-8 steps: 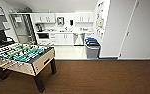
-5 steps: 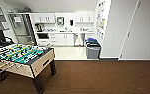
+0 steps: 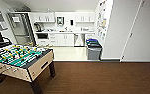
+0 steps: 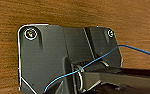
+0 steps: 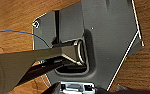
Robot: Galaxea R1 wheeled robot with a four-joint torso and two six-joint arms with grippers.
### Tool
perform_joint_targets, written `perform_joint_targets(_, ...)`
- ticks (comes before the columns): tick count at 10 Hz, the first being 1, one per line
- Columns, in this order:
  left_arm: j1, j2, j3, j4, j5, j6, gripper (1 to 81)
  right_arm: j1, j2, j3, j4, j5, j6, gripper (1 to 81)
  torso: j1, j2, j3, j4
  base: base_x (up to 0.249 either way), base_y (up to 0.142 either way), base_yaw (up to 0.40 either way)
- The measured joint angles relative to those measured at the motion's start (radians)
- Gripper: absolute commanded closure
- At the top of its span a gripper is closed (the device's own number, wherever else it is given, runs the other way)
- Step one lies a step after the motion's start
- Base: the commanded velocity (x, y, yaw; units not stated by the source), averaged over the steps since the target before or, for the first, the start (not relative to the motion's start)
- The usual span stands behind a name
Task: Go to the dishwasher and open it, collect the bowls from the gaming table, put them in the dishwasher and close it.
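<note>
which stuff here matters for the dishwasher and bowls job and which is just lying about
For the job:
- dishwasher, steel front among the white cabinets at the far kitchen counter, as far as can be told

Just there:
- foosball table, near left, on the wood floor
- grey bins at the kitchen edge
- fridge, far left
- white door, right

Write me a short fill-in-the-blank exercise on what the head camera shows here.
1. The foosball table has a ____ playing field.
2. It stands on dark ____ flooring.
3. The grey bins stand at the foot of a ____ wall.
4. The kitchen cabinets at the back are ____.

Missing words: green; wood; white; white
</note>
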Motion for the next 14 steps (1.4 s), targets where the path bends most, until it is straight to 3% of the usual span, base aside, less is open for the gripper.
perform_joint_targets(11,0.002,0.0,-0.001,-0.001,-0.003,0.0,1.0,0.008,0.006,-0.001,0.0,0.006,0.0,1.0,0.0,0.0,0.001,0.0,0.216,0.0,0.0)
perform_joint_targets(14,0.002,0.0,-0.001,-0.004,-0.004,0.0,1.0,0.008,0.007,-0.001,0.0,0.007,0.0,1.0,0.0,0.0,0.049,0.0,0.234,0.0,0.0)
